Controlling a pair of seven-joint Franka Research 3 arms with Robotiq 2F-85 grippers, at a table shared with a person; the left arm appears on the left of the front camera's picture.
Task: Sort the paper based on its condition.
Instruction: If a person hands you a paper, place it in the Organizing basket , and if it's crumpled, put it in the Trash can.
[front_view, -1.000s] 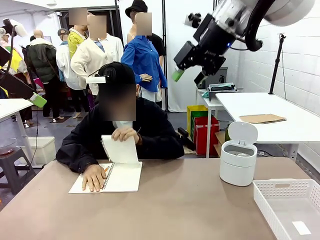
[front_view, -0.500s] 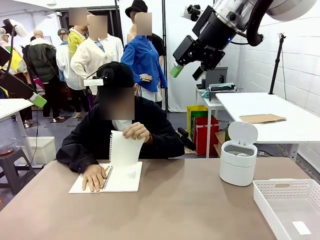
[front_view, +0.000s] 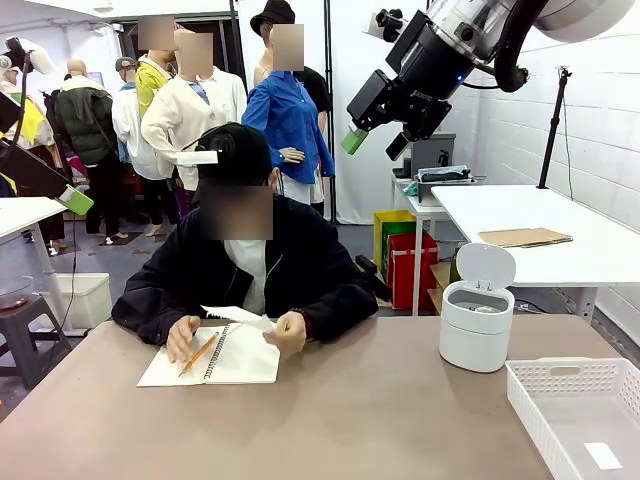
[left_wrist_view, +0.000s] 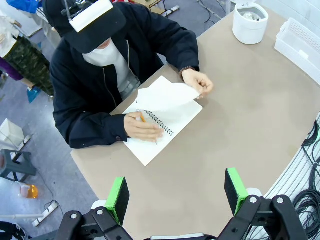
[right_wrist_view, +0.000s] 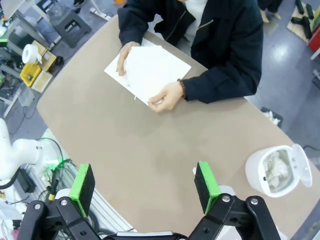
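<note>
"Paper (left_wrist_view: 162, 95) first: where is it?"

"Over the notebook (left_wrist_view: 167, 130), flat and white, held just above the open page. The person pinches its outer edge with one hand (left_wrist_view: 198, 82), just past the notebook's edge. The other hand (left_wrist_view: 142, 127) lies on the notebook with a pencil (front_view: 200, 352). Whether the paper is free of the spiral, I can't tell."

"And the grippers?"

"Left gripper (left_wrist_view: 176, 192) hangs high over the table, on the robot's side of the notebook. Its jaws are spread wide with nothing between them. Right gripper (right_wrist_view: 144, 186) is up high too, just as wide open and just as empty."

"Anything else near the notebook?"

"Bin (front_view: 475, 345), lid up, stands well apart from the notebook, with crumpled white stuff (right_wrist_view: 274, 170) inside. Tray (front_view: 570, 365) sits farther still from the notebook, with a small slip (front_view: 603, 455) lying in it."
</note>
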